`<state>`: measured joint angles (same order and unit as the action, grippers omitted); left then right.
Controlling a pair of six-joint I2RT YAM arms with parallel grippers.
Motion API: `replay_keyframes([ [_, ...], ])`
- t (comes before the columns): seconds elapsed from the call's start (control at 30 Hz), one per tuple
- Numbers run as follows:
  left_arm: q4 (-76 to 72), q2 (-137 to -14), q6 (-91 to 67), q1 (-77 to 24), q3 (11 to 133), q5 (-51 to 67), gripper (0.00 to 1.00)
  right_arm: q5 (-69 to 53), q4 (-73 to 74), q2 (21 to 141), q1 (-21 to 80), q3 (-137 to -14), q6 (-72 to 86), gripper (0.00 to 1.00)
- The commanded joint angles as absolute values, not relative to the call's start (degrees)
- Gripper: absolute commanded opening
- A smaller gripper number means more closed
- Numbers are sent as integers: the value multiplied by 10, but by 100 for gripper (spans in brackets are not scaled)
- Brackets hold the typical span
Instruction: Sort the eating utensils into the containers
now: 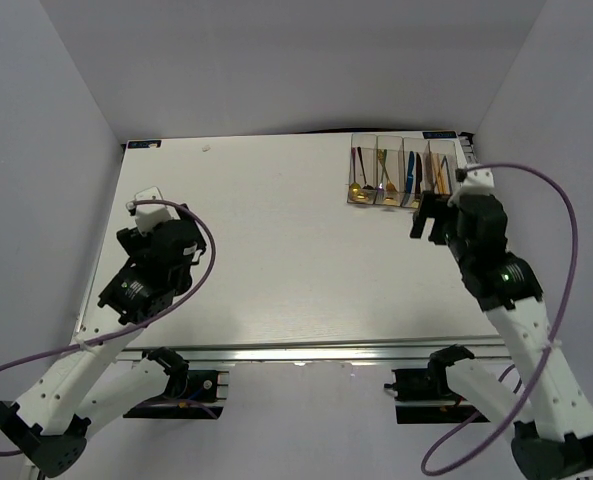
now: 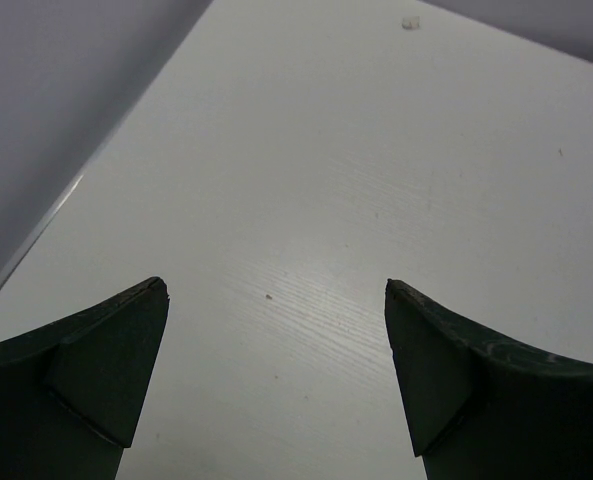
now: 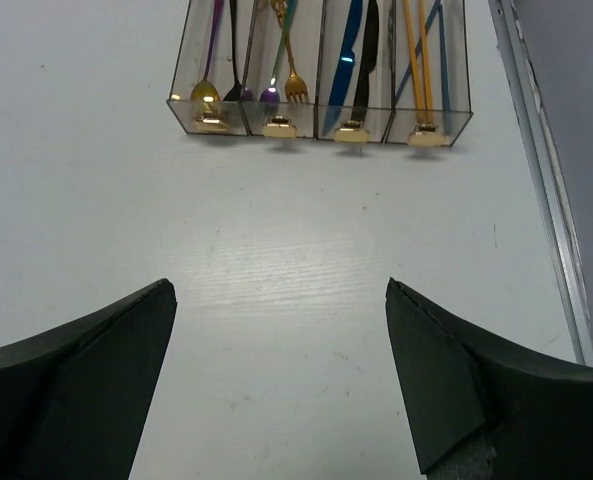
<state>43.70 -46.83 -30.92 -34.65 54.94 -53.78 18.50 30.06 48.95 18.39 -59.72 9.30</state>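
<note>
Four clear bins stand joined in a row at the table's far right, also in the right wrist view. They hold spoons, forks, a blue knife with a black knife, and orange chopsticks with two blue ones. My right gripper is open and empty just in front of the bins. My left gripper is open and empty over bare table at the far left.
A small white crumb lies near the table's back edge. White walls close in on three sides. A metal rail runs along the table's right edge beside the bins.
</note>
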Motion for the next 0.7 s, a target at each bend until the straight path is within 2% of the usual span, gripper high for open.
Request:
replay_keyframes([
  [0.0, 414, -458, -301, -343, 573, -604, 98, 182, 350, 401, 185, -576, 113, 89],
  [0.27, 375, -358, -287, -323, 492, -556, 98, 84, 352, 306, 187, -514, 89, 89],
  [0.67, 367, -373, -286, -323, 488, -520, 98, 59, 341, 299, 187, -485, 101, 89],
])
